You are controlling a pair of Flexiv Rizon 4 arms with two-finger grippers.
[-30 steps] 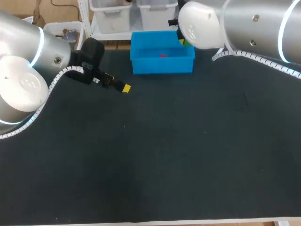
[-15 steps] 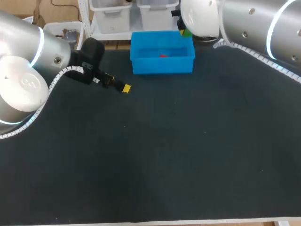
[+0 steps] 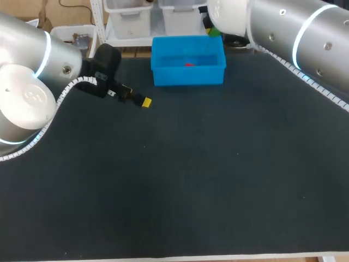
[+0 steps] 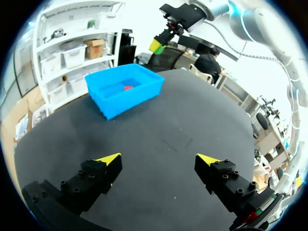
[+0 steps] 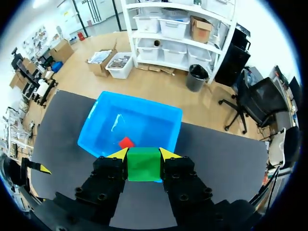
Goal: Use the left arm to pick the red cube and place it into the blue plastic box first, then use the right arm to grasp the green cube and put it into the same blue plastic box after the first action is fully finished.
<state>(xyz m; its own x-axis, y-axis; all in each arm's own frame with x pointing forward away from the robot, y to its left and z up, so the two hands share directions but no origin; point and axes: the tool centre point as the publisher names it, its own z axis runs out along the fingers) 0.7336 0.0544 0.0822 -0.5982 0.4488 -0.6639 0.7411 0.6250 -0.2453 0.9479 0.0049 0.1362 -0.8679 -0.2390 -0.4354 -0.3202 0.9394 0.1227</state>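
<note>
Over the table (image 3: 191, 180), from the head view, the left arm (image 3: 32, 82) is coming in from the left, and the left gripper (image 3: 143, 102) is sitting above the dark surface, well apart from the box (image 3: 163, 76). The red cube (image 3: 189, 64) is lying inside that box. The right arm (image 3: 294, 33) is reaching in from the right, and the right gripper (image 3: 210, 24) is showing by the box's far right corner with a sliver of the green cube (image 3: 215, 33) at its tip.

On to the left wrist view: the left fingers are standing wide apart with nothing between them, only bare table under them. Ahead of them the box is sitting with the red cube on its floor, and the right gripper is hanging well above it, pinching the green cube.

Right wrist view now: both yellow tips are pressing the green cube from two sides, so it is gripped firmly. Beneath it the box is lying open, the red cube resting on the floor near the rim closest to the fingers. The green cube is hanging over that rim.
</note>
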